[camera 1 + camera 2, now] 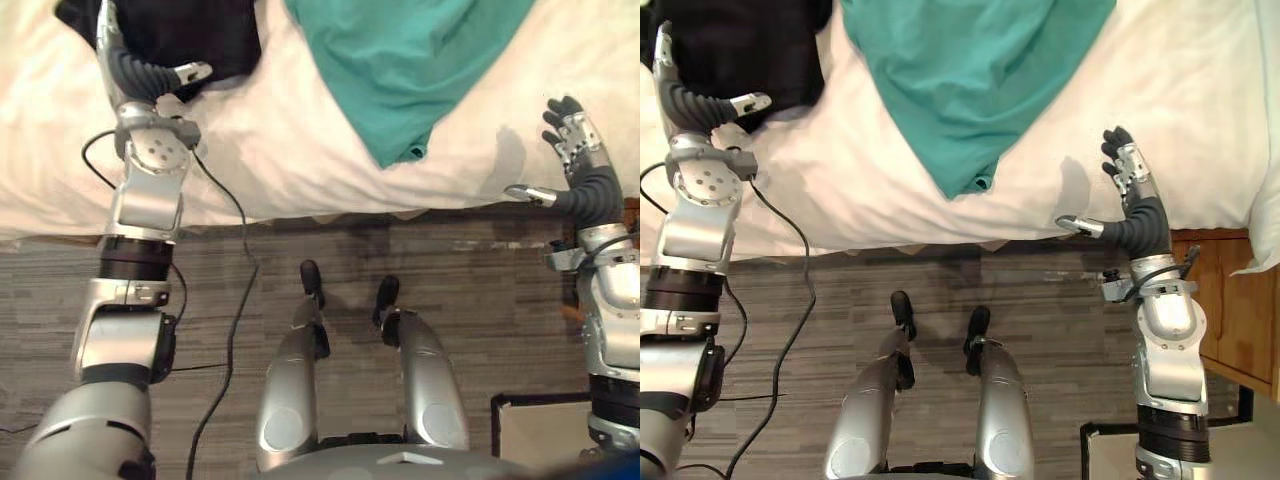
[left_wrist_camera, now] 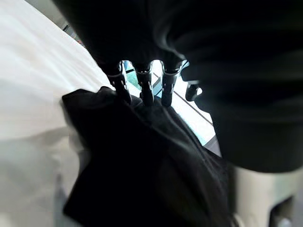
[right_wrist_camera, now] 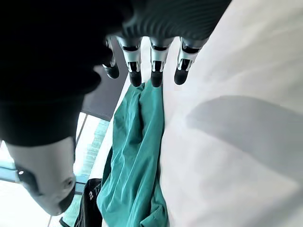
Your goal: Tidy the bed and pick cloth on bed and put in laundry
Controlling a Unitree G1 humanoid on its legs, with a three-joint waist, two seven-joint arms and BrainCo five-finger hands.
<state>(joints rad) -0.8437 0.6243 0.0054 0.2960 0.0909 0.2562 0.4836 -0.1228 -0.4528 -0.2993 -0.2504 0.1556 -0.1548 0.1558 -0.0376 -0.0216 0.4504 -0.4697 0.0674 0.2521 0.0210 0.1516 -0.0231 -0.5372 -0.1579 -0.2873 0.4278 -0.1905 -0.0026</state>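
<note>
While the left hand (image 1: 112, 42) extends straight fingers over the black cloth (image 1: 210, 30), the right hand (image 1: 1132, 182) hangs open above the bed (image 1: 280, 160); the teal cloth (image 1: 400, 60) lies between both hands.

Room's pretty bright, soft even daylight all over the white bed (image 1: 300, 170). The right robot hand (image 1: 1132, 180) throws a faint grey shadow (image 1: 1075, 185) just beside it. Windows (image 3: 90, 142) glare pale behind, and the black cloth (image 2: 142, 165) looks murky.
</note>
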